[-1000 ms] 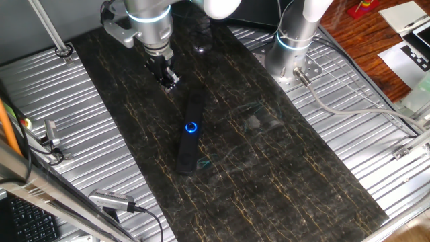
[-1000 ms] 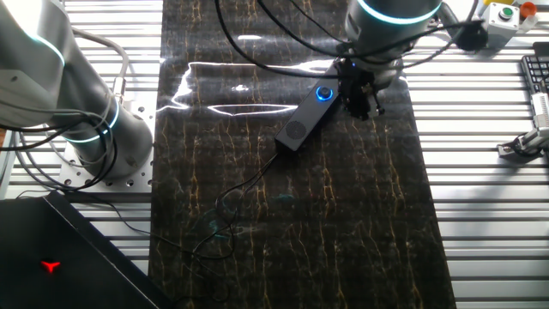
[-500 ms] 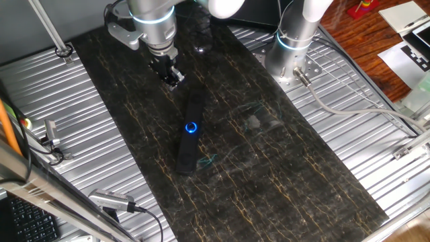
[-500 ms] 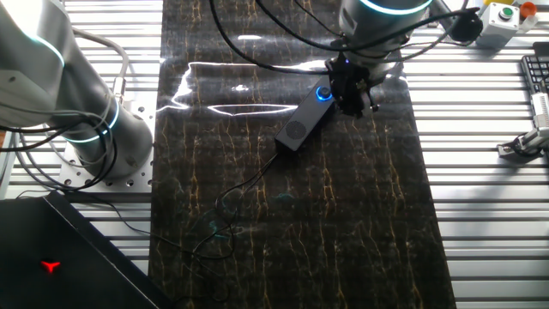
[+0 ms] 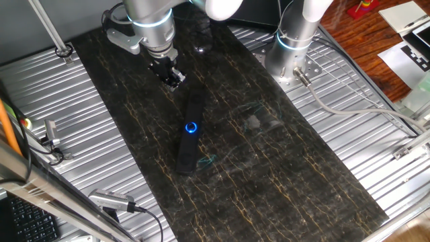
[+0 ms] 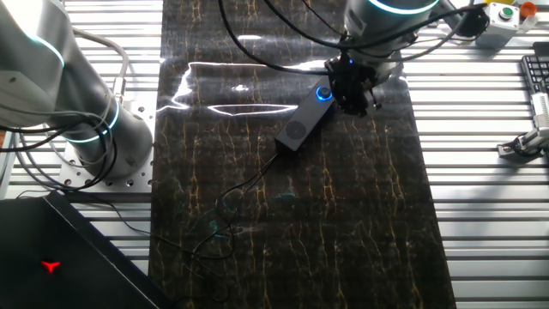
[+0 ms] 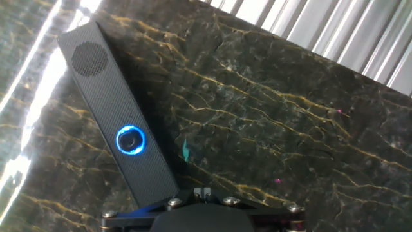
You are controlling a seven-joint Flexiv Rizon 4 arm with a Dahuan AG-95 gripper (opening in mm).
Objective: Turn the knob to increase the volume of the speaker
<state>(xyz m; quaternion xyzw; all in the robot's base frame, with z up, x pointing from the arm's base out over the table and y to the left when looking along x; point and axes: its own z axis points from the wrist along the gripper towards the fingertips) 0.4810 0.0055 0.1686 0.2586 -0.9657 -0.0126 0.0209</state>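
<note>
The speaker (image 5: 189, 131) is a slim black bar lying on the dark marbled mat. Its knob (image 5: 191, 128), ringed in blue light, sits partway along it. In the other fixed view the speaker (image 6: 302, 123) lies diagonally with the knob (image 6: 323, 93) about midway along it. My gripper (image 5: 173, 78) hangs above the mat beside the speaker, just right of the knob in the other fixed view (image 6: 353, 101), and touches nothing. In the hand view the speaker (image 7: 106, 96) and knob (image 7: 131, 140) lie to the left of my fingertips (image 7: 203, 191), which are closed together and empty.
A second arm's base (image 5: 292, 40) stands at the mat's far edge; it also shows in the other fixed view (image 6: 86, 112). A thin cable (image 6: 249, 184) runs from the speaker across the mat. Ribbed metal table (image 5: 80, 134) flanks the mat. A keyboard (image 6: 538, 73) lies at the lower left corner.
My gripper has shifted a little closer to the knob of the speaker. The speaker has not moved.
</note>
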